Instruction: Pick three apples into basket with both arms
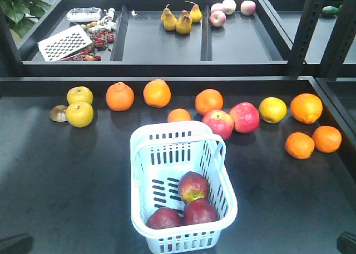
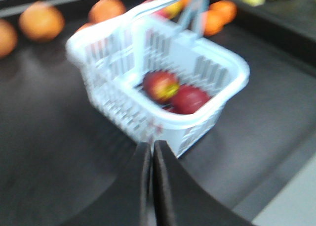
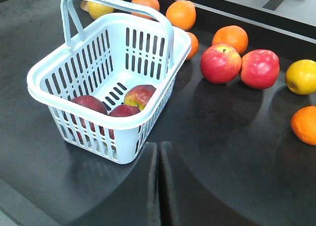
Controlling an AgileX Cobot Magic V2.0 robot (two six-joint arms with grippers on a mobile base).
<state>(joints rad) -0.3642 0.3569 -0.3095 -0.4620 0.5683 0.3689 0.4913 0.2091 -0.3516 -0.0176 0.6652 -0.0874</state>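
A: Where are the apples (image 1: pixel 189 204)?

B: All three lie in the basket (image 1: pixel 146 154), bunched at its near end and touching one another. The front view shows them best. One has a yellow-green patch facing up.

A: Do the wrist views agree?

B: The right wrist view shows all three through the rim, though the slotted wall cuts off their lower halves. The left wrist view is blurred; I make out two apples clearly, and a third is only a dark sliver under them.

A: And the basket?

B: It stands upright on the dark desk (image 1: pixel 67 176), handle raised, in front of a row of fruit. One orange (image 1: pixel 179 115) sits just behind the far rim, partly hidden by it.

A: The claws?

B: The left claw (image 2: pixel 150 152) is clenched, its two fingers pressed together with just a thin seam between them, holding nothing. It is short of the basket's corner. The right claw (image 3: pixel 158 154) is clenched the same way, empty, close by the basket's side. Only the finger ends show in each wrist view; in the front view just dark bits sit at the bottom corners, too cut off to identify.

A: Anything else nearby?

B: Two brighter red apples (image 3: pixel 239 65) lie side by side on the desk, well outside the basket.
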